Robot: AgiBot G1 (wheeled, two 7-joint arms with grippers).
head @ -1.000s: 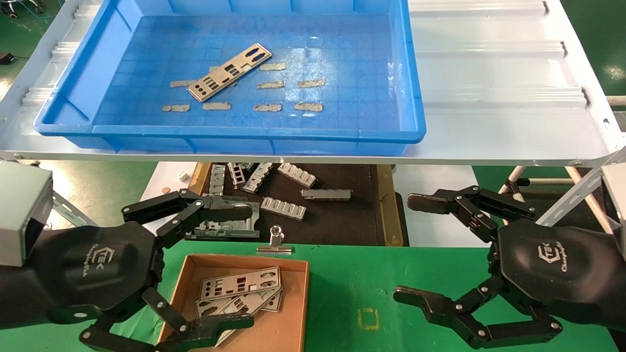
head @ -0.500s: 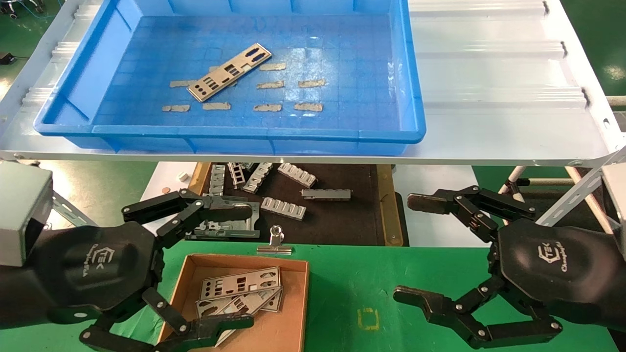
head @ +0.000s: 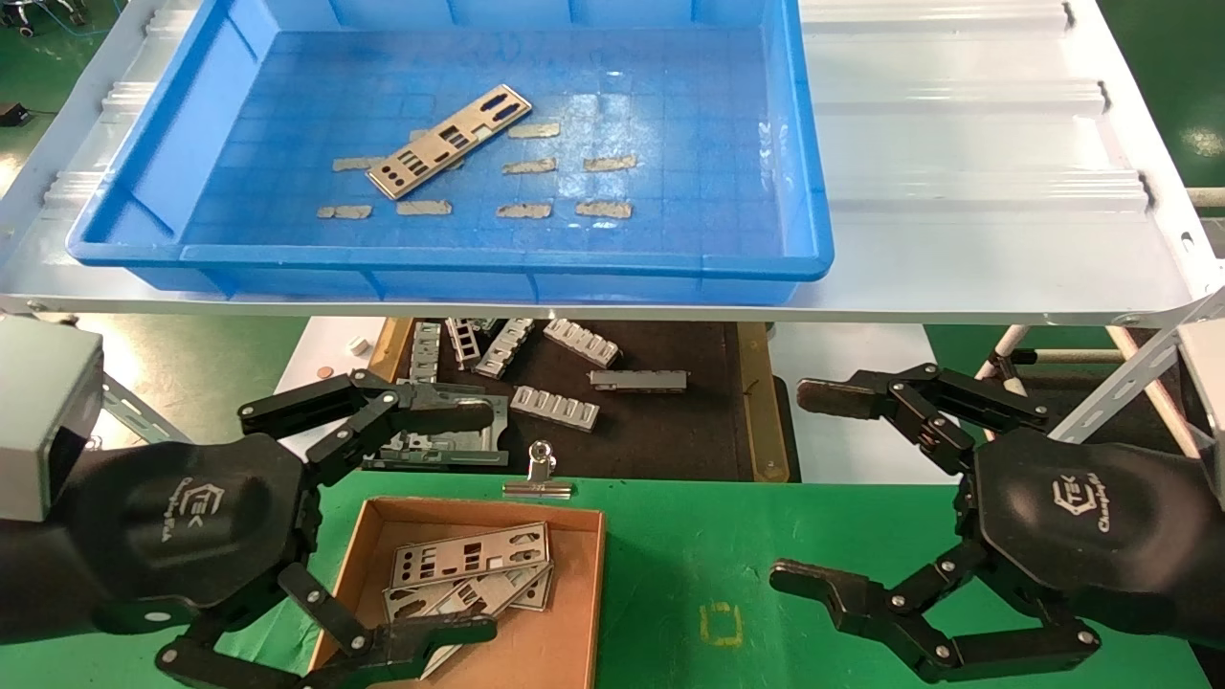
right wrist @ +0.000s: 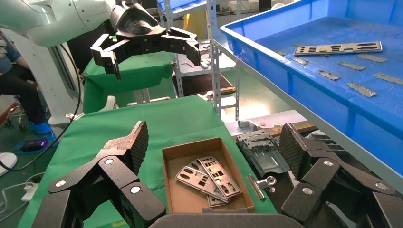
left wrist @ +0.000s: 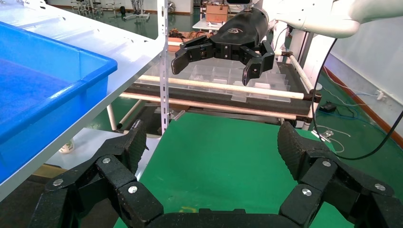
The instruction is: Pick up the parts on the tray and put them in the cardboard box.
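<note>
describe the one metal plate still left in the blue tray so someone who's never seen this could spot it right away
Start at the big blue tray on the white shelf above the green table. On its floor, left of the middle, lies one plate, set diagonally. It is the only long silvery piece with punched cut-outs; the tape strips around it are small, beige and plain.

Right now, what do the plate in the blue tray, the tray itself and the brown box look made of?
The plate: thin sheet metal, judging by its silvery sheen and punched cut-outs. The tray: probably moulded plastic, glossy blue with a grid floor. The box: matte brown cardboard.
</note>
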